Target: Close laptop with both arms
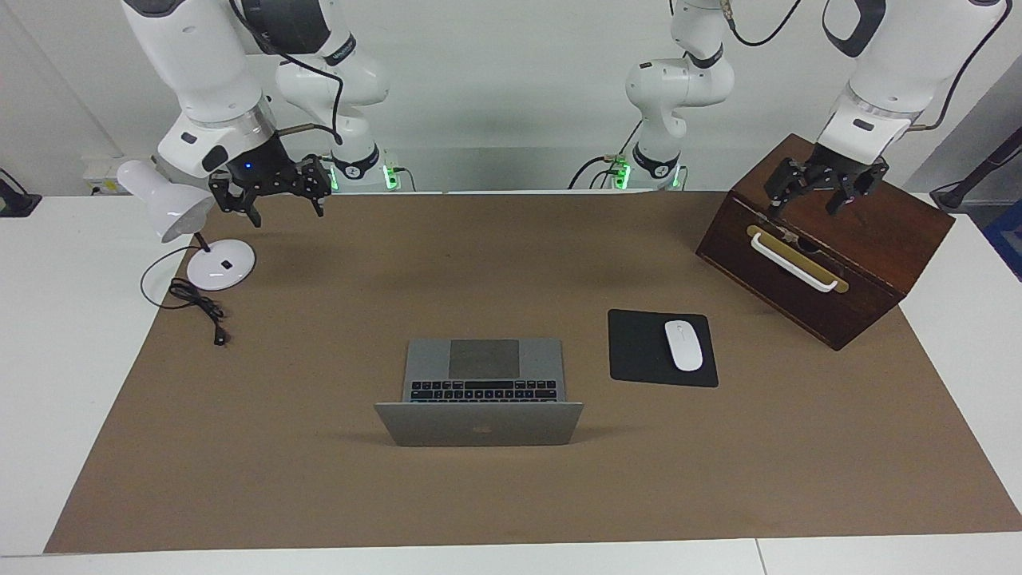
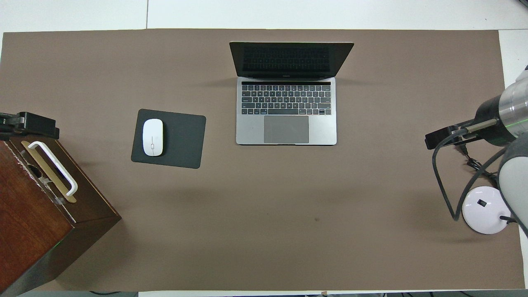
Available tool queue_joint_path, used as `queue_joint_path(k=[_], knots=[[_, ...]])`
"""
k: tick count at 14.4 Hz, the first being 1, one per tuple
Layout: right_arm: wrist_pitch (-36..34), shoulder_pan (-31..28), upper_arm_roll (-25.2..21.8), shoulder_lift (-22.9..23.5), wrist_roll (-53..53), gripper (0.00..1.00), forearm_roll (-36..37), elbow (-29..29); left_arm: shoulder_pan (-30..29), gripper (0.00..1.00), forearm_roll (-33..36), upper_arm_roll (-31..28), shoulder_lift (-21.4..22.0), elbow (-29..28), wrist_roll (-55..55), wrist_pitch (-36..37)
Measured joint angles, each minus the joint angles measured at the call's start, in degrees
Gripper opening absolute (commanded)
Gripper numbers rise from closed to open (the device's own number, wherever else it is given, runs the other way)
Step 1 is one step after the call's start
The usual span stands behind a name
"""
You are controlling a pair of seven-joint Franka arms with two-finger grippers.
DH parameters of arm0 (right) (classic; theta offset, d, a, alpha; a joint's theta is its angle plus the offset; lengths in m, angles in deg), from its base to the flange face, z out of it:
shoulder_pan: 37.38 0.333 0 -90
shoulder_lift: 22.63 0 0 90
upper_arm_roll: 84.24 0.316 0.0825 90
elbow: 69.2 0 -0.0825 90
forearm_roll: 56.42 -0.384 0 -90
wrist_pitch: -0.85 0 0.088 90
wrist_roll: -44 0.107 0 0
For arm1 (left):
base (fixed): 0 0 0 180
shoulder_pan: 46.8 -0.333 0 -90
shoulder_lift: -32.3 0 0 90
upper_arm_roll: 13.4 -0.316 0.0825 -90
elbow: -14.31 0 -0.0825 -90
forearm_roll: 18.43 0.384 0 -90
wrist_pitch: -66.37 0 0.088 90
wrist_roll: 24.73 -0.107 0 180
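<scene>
White table (image 1: 48, 359) under a brown mat (image 1: 319, 479), pale wall along the top of the facing frame.

Nearest the robots, upper left of the facing frame: right gripper (image 1: 271, 188) hangs over the mat's corner, just beside the white desk lamp (image 1: 172, 209); fingers spread wide, holding nothing. Upper right of that frame: left gripper (image 1: 818, 192) hangs over the top of the brown wooden box (image 1: 830, 243), above its white handle (image 1: 794, 262); fingers also parted, empty. Both arms are raised with wrists pointing down and well apart from the laptop.

Mid-frame, nearer the box: black mouse pad (image 1: 661, 348) with a white mouse (image 1: 683, 345) on it.

Farthest from the robots, centre of the frame: laptop (image 1: 481, 391), open, keyboard toward the robots, lid (image 1: 479, 424) standing up with its back to the facing camera. In the overhead view the dark screen (image 2: 291, 60) sits at top centre. Not yet touched; task judged at its start.

Risks, as judgement:
- The lid must be reached from over its top edge; pushing on one side only, or both grippers arriving unevenly, could twist the lid or slide the laptop on the mat.
- Pushing low on the screen may shove the whole machine rather than fold it.
- A fingertip left over the keyboard could be trapped as the lid drops.
- The right arm's sweep starts close to the lamp and its cable (image 1: 196, 302); the left's starts close above the box. Either could be clipped.
</scene>
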Motion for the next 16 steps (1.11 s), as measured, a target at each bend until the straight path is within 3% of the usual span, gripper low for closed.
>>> queue_joint_path(k=[6,8,11,13,14,16], knots=[[0.0,0.0,0.0,0.0,0.0,1.0,0.0,0.0,0.01,1.0,0.0,0.05,0.01,0.02,0.0,-0.01],[0.0,0.0,0.0,-0.01,0.0,0.85,0.0,0.0,0.01,1.0,0.0,0.13,0.06,0.03,0.0,-0.01],[0.0,0.0,0.0,-0.05,0.0,0.52,0.0,0.0,0.02,1.0,0.0,0.53,0.2,0.07,0.0,-0.01],[0.0,0.0,0.01,-0.06,-0.02,0.13,0.0,0.0,0.06,1.0,0.0,0.69,0.59,0.11,0.0,-0.01],[0.0,0.0,0.01,-0.06,-0.34,0.0,0.0,0.0,0.07,1.0,0.0,0.69,0.78,0.11,0.0,0.04],[0.02,-0.04,0.0,-0.06,-1.67,0.0,0.0,0.05,0.02,1.0,0.0,0.49,1.05,0.08,0.0,0.1]])
